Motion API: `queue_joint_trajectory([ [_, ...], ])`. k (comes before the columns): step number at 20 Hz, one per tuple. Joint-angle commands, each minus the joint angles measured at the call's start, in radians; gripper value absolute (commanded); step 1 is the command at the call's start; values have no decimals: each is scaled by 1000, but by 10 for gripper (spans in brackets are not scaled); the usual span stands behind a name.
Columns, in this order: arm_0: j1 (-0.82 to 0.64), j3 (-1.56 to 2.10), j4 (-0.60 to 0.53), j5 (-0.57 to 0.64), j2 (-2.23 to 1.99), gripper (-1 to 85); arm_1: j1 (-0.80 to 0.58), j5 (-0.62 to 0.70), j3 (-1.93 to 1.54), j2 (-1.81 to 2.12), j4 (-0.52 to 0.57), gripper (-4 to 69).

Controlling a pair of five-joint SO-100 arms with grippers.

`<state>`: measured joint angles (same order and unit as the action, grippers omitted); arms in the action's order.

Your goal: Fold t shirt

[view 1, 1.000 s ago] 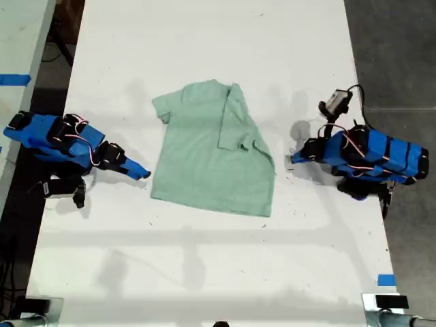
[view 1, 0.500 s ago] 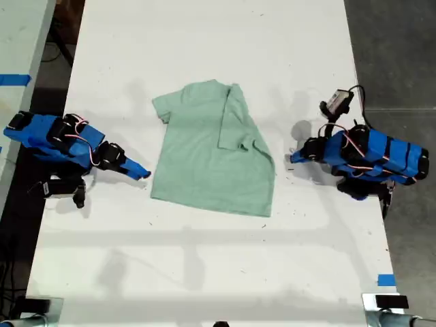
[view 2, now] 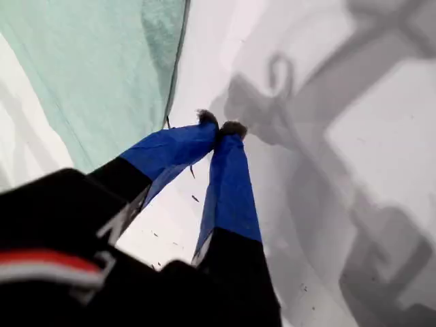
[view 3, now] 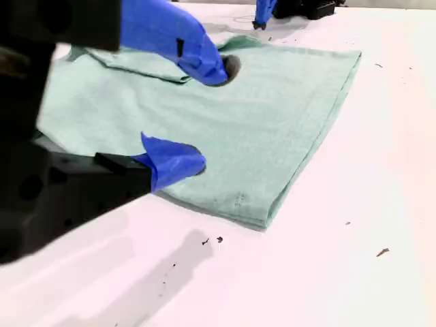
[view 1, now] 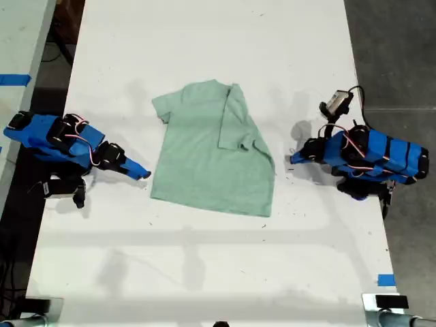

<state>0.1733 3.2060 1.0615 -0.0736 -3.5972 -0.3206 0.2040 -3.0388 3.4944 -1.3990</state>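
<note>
Between my grippers lies the t shirt: first gripper closed empty, second gripper spread apart.

Lighting's bright and even from overhead. The white tabletop looks nearly blown out, with soft multiple shadows beside both arms. The exterior view is sharp. The wrist views are softer, their near black housings blurred, with big grey shadows in the first.

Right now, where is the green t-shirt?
The t shirt lies on the white table, middle of the exterior view, between the two blue arms and touching neither.
</note>
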Motion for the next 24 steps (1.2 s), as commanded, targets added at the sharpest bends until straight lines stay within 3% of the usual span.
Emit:
queue_joint_trajectory([
  [1, 8, 8, 3, 5, -8, 173, -48, 66, -37, 8, 3, 20],
  [17, 8, 8, 3, 5, -8, 173, 3, -5, -37, 8, 3, 12],
  [20, 8, 8, 3, 5, -8, 173, -63, 80, -37, 8, 3, 15],
  [24, 8, 8, 3, 5, -8, 173, -46, 57, -37, 8, 3, 15],
])
